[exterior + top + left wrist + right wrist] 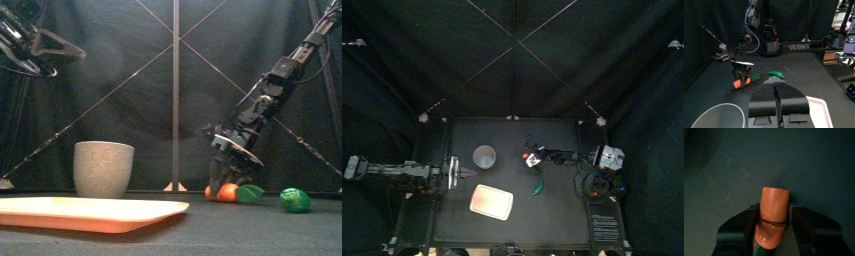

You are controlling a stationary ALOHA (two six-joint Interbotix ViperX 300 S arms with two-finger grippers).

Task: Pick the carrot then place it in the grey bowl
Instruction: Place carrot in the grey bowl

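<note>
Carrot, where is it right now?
Front view, right of centre: the carrot is between the right gripper's jaws, right of the grey bowl.

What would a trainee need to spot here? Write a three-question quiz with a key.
1. True or false: the carrot lies inside the cup.
2. Which gripper has the carrot between its jaws? A) left B) right C) neither
3. Fill in: the flat pink thing near the table's front edge, in front of the cup, is the ____.

Key
1. False: it is down at the table, apart from the cup.
2. B: the right gripper is closed on it; the left gripper is shut on nothing at the table's left.
3. tray
</note>
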